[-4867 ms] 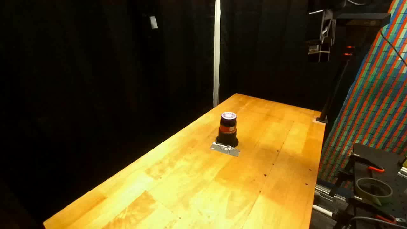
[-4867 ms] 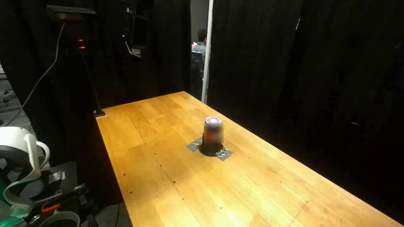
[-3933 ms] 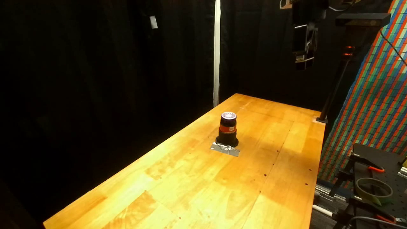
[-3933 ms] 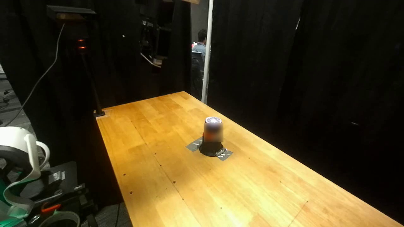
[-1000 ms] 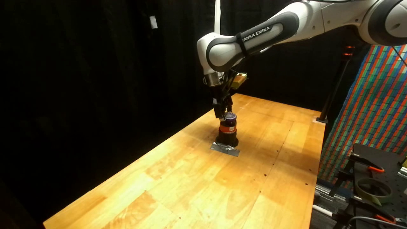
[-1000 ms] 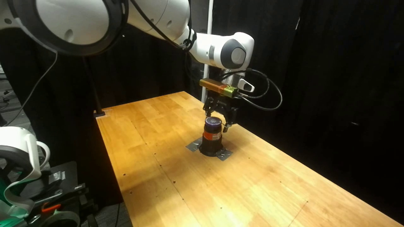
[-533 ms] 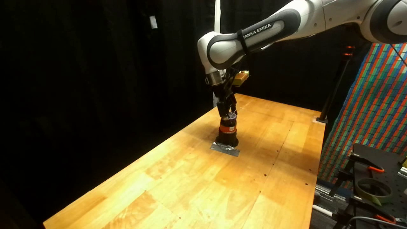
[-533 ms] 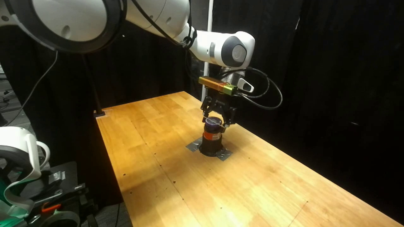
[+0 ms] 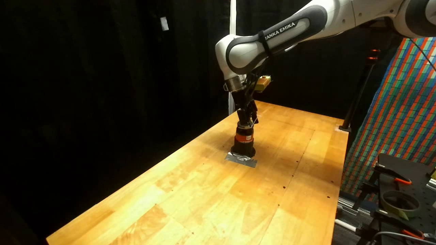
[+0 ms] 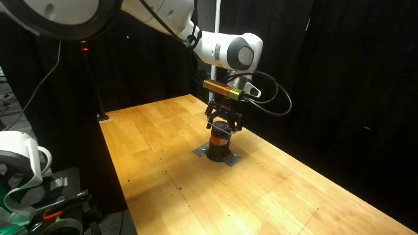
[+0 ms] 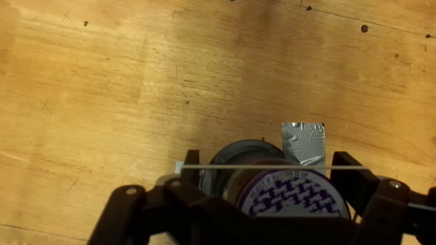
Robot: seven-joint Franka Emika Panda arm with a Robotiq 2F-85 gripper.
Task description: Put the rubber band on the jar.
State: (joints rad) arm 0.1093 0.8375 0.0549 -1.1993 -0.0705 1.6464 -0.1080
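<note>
Holds the rubber band [image 11: 275,167] stretched taut between widely spread jaws. Has the jar [image 10: 217,134] upright between and below them, in a black holder [image 10: 218,152] on the worktop [image 10: 169,140], off-centre toward the right of the wrist view. Cannot tell whether looped around the lid [image 11: 296,192] or only over. Probably needs lowering along that upright axis. Reads "REJECT IF BUTTON IS UP" on the lid and "ANKA EMIKA" on the arm [image 9: 282,35], partly covered by a strap [image 9: 265,43]; shows an orange label [image 10: 217,141], unreadable.
</note>
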